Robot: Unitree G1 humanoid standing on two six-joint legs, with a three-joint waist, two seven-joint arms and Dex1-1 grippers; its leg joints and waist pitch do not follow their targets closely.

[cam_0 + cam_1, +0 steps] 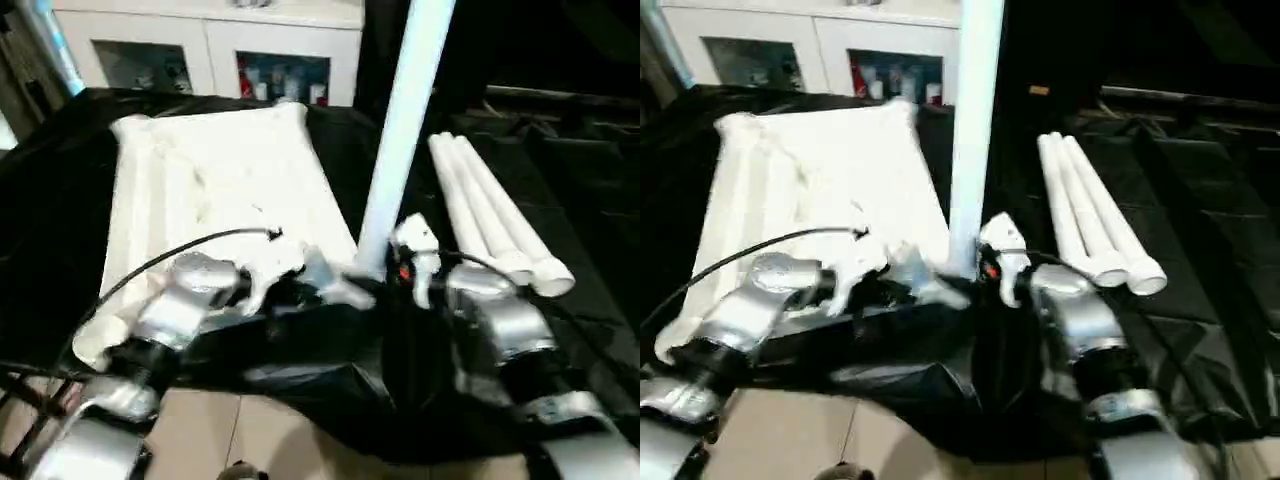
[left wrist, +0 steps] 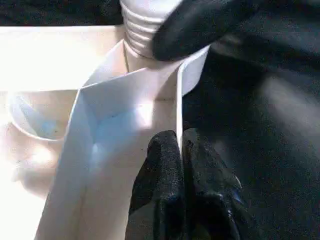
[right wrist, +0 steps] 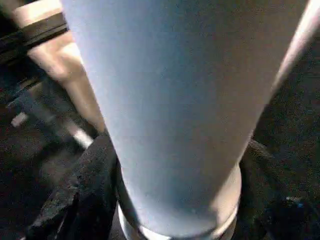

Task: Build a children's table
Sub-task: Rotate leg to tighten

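White plastic tabletop (image 1: 215,190) lies ribbed side up on the black-covered desk (image 1: 590,200). Both silver forearms reach forward to its near corner. The left claw (image 2: 181,150) is pinched closed on a thin rib there. The right claw (image 3: 175,210) clasps the upright leg (image 1: 405,120) near its base, beside three spare legs (image 1: 490,210).
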